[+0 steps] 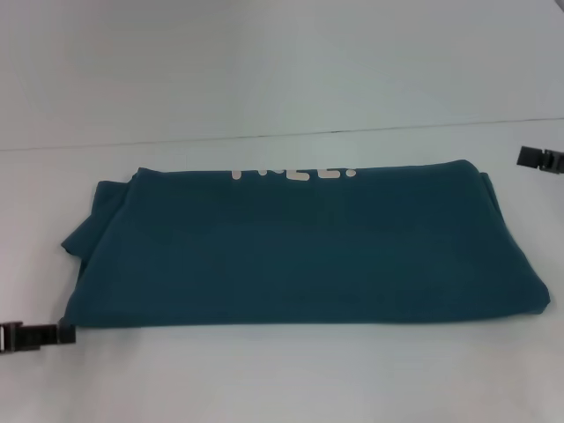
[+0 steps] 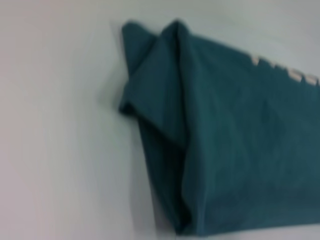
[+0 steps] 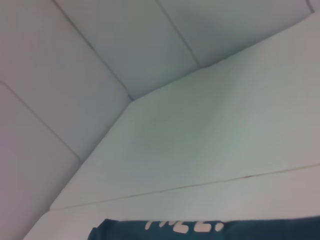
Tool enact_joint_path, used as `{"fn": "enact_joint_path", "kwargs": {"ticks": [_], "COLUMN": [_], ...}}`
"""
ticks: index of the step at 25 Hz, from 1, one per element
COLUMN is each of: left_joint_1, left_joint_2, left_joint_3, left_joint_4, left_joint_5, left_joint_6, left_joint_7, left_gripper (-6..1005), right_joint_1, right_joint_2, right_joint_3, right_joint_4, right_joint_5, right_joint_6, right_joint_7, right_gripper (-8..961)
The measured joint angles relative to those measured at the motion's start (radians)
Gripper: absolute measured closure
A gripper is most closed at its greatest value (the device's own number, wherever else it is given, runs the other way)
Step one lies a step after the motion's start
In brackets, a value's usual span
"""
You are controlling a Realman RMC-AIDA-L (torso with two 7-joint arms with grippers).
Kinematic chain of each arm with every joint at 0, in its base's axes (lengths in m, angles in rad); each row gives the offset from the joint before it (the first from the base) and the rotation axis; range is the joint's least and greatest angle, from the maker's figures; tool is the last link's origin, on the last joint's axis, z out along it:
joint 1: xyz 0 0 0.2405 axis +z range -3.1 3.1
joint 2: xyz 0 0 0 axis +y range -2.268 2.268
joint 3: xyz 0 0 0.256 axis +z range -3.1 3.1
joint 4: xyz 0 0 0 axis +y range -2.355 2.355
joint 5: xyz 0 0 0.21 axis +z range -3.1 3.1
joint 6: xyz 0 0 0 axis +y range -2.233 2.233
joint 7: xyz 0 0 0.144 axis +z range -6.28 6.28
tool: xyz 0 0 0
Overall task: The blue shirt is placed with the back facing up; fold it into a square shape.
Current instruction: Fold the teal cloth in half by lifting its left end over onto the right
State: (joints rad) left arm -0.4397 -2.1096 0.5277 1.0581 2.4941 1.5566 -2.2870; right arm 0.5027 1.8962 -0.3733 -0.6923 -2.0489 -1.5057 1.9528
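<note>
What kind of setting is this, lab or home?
Likely a lab test bench, not a home: a plain white table bearing only the folded blue shirt, blank white panel walls behind, and the left gripper and right gripper at its edges.

Only the tips of the two arms show in the head view. The left claw (image 1: 40, 336) pokes in from the left edge, low and near the front, slanting down and pointing toward the middle. The right claw (image 1: 539, 159) enters at the right edge, farther back, about level. Too little of either shows to tell how the fingers stand. Neither wrist view shows its own claw.
</note>
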Motion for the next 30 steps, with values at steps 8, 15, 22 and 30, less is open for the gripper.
{"fn": "enact_joint_path", "kwargs": {"ticks": [8, 15, 22, 30], "left_joint_1": [-0.039, -0.083, -0.119, -0.139], "left_joint_2": [0.017, 0.029, 0.048, 0.05], "left_joint_3": [-0.015, -0.008, -0.004, 0.0], "left_joint_4": [-0.088, -0.147, -0.203, -0.231], "left_joint_5": [0.019, 0.019, 0.042, 0.068], "left_joint_6": [0.001, -0.026, -0.073, -0.11], "left_joint_7": [-0.035, -0.072, -0.1, -0.11], "left_gripper": [191, 102, 103, 105], "right_joint_1": [0.037, 0.052, 0.05, 0.048], "right_joint_2": [-0.008, -0.006, -0.005, -0.008], "right_joint_3": [-0.013, -0.01, -0.007, -0.003], "right_joint_4": [-0.037, -0.059, -0.059, -0.061], "right_joint_5": [0.005, 0.008, 0.03, 0.033], "right_joint_6": [-0.034, -0.035, -0.029, -0.021], "right_joint_7": [0.017, 0.022, 0.02, 0.022], "right_gripper": [48, 44, 44, 44]}}
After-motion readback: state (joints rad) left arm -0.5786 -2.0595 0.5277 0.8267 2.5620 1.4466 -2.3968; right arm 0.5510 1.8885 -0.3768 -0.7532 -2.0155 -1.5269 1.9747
